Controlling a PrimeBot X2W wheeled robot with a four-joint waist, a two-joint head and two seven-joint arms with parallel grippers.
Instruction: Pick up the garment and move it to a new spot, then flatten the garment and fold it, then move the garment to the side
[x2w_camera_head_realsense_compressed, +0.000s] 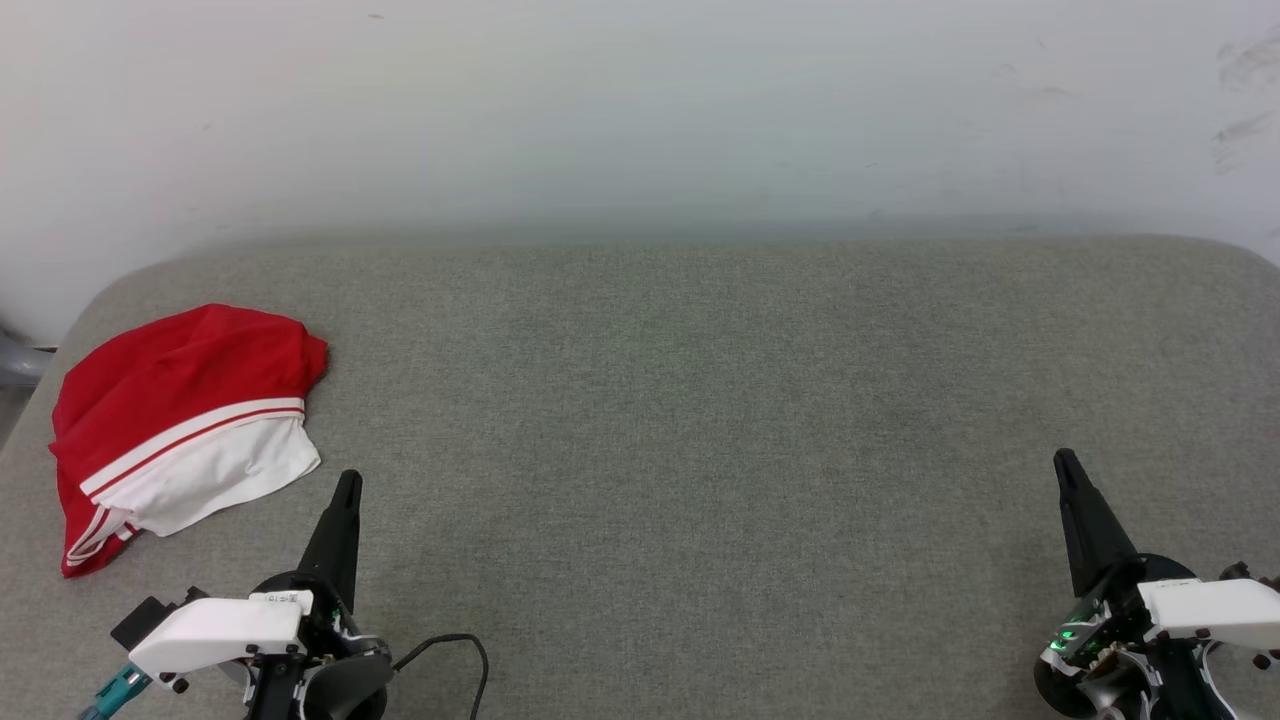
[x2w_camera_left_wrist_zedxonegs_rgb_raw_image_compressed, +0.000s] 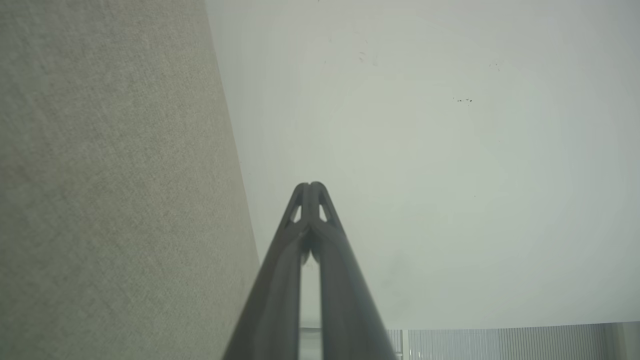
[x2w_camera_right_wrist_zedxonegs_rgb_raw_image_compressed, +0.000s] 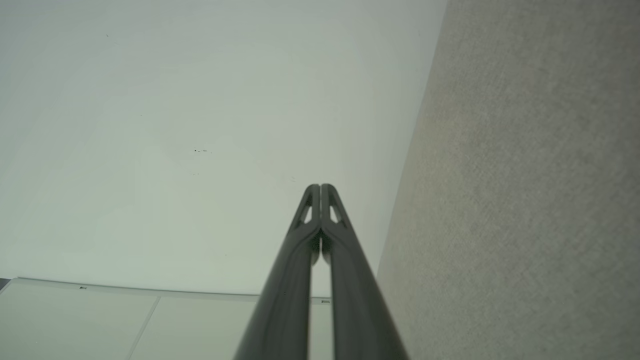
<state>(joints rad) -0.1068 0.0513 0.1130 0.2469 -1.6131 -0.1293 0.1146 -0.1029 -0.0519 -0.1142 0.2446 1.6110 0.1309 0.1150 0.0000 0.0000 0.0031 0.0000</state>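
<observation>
Grey woven fabric covers the table, which meets a pale wall at its far edge. The garment lies crumpled near the table's far left corner, red body up, a white sleeve and striped trim facing the robot. The left gripper rests just beside it, not touching, its 2 fingers pressed together and empty. The right gripper sits well apart at the right side, fingers likewise closed on nothing.
</observation>
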